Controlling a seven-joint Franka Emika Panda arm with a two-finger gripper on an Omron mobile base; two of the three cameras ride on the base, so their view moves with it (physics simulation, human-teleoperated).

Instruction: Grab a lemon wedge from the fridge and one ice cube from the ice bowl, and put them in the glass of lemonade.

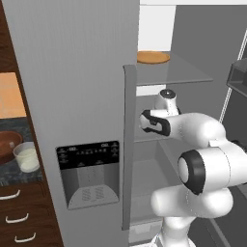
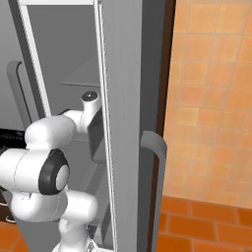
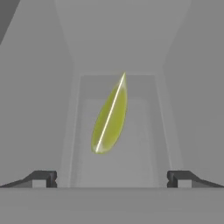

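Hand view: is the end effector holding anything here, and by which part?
Nothing is held. The end effector is open, and the lemon wedge lies ahead between its fingertips, untouched, inside the fridge.

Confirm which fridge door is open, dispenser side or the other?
The other: the fridge's plain door is swung out, arm reaching inside. The dispenser door sits closed.

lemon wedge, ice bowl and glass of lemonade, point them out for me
lemon wedge [image 3: 110, 118], hand view, middle of its yellow-green body
ice bowl [image 1: 6, 144], left base view, brown inner wall
glass of lemonade [image 1: 27, 159], left base view, pale liquid in the tumbler
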